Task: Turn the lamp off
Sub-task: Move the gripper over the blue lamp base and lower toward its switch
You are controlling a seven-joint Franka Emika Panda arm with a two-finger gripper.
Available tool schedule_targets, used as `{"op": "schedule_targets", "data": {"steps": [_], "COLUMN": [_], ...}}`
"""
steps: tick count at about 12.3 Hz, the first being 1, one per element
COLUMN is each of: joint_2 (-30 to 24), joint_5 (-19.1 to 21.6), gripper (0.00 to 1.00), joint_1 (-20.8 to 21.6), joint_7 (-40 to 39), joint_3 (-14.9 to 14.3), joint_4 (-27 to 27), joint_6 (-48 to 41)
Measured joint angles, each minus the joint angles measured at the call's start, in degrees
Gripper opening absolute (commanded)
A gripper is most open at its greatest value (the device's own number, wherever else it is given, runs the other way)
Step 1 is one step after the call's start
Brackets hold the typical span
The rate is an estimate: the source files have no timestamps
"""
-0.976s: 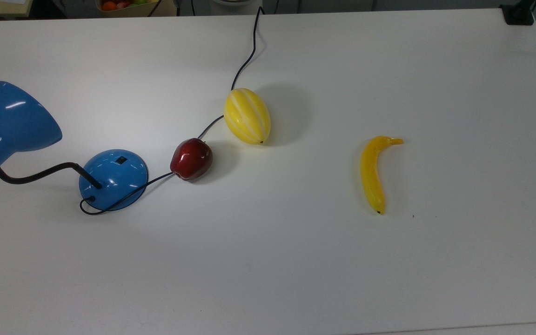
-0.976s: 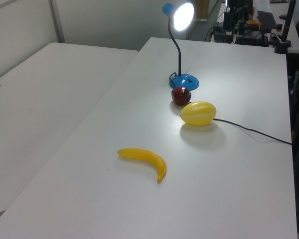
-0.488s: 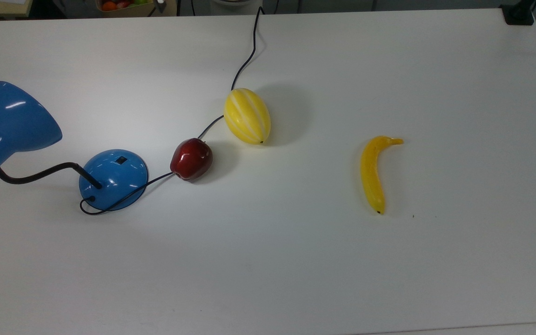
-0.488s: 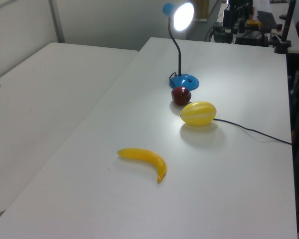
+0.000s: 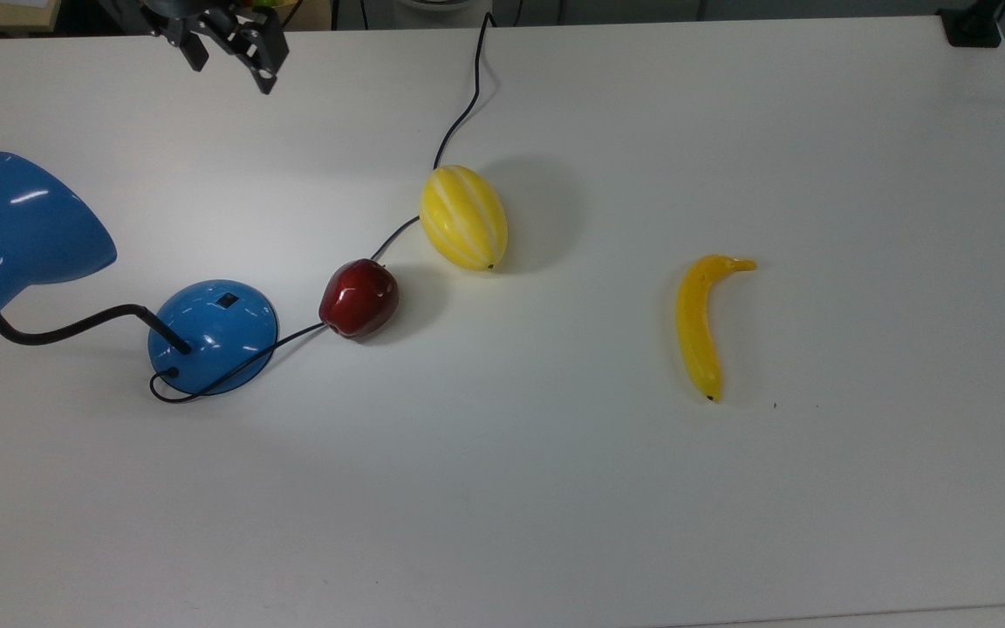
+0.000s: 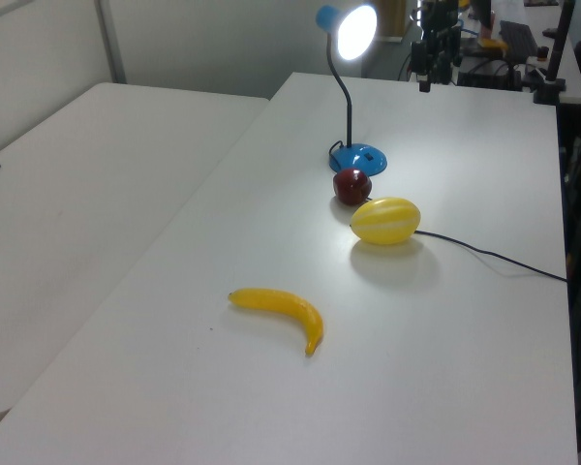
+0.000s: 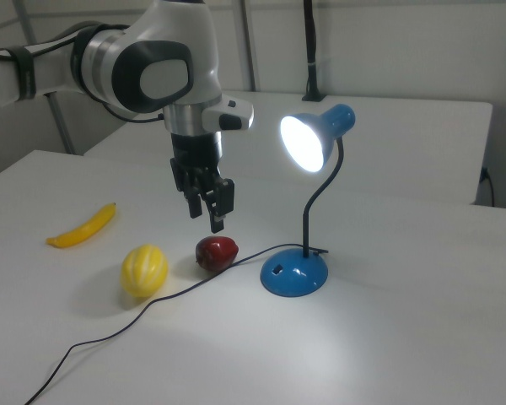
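Top view's upper left: newly arrived over the table (image 5: 555,488), gripper (image 5: 228,61), fingers apart, empty. Unmoved: lamp (image 5: 215,331) at the top view's left, lit, beside apple (image 5: 359,297), melon (image 5: 463,217); banana (image 5: 700,324) well apart.

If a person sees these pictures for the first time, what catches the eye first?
The lit blue lamp shines at the table's end. Beside its base lie a red apple and a yellow melon; a banana lies farther away. The tool hangs above bare table, touching nothing.
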Motion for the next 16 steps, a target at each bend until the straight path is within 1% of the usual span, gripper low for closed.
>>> {"op": "schedule_targets", "data": {"steps": [4,7,11,14,16], "joint_2": [1.0,4.1,7.9,11.4,12.8], "joint_5": [0.0,0.0,0.0,0.0,0.0], "gripper": [0.13,0.12,0.12,0.12,0.12], "joint_1": [-1.3,-1.5,-2.3,-2.4,-2.3], "joint_7": [0.0,0.0,0.1,1.8,2.6], "joint_3": [0.0,0.0,0.0,0.0,0.1], "joint_4": [0.0,0.0,0.0,-0.2,-0.5], "joint_6": [4.4,9.8,14.6,20.2,22.6]}}
